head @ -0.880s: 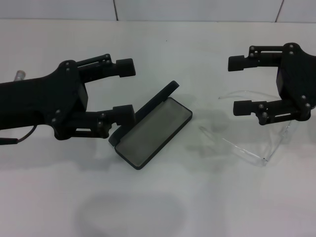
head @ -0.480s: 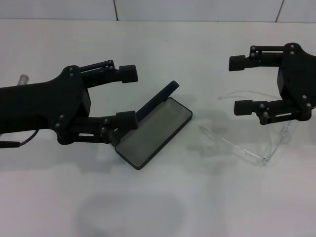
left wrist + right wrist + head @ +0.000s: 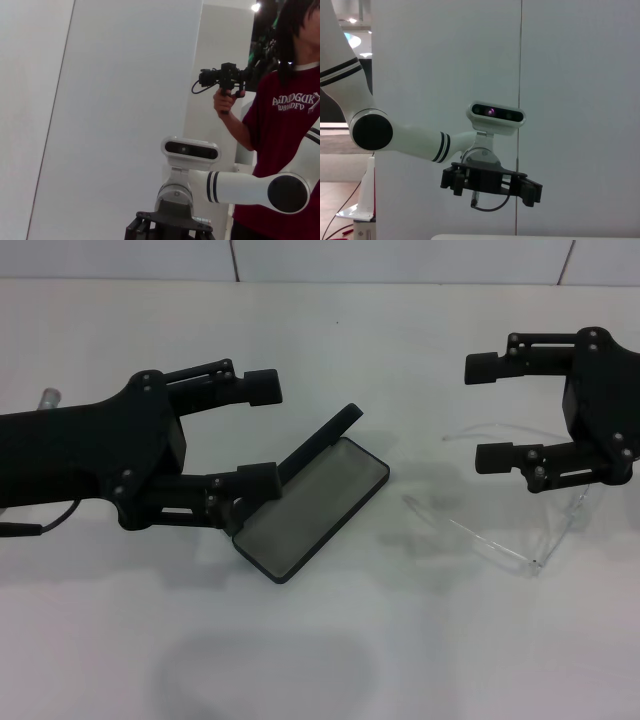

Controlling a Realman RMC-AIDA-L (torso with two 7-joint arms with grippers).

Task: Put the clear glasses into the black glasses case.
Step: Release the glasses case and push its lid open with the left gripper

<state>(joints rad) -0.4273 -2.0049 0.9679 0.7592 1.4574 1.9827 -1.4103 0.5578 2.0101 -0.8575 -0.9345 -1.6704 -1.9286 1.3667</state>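
The black glasses case lies open on the white table, grey lining up, its lid tilted up along the far-left side. My left gripper is open just left of the case. Its lower finger overlaps the case's left corner; I cannot tell whether they touch. The clear glasses rest on the table at the right, temple arms pointing toward the case. Above them my right gripper hovers open, with nothing between its fingers. The left gripper also shows from afar in the right wrist view.
The white table runs back to a tiled wall. A small metal object pokes out behind the left arm. In the left wrist view a person holding a camera stands behind the right arm.
My left gripper has barely moved, its lower finger still overlapping the case's left corner in view. The right gripper, the glasses and the case have stayed put.
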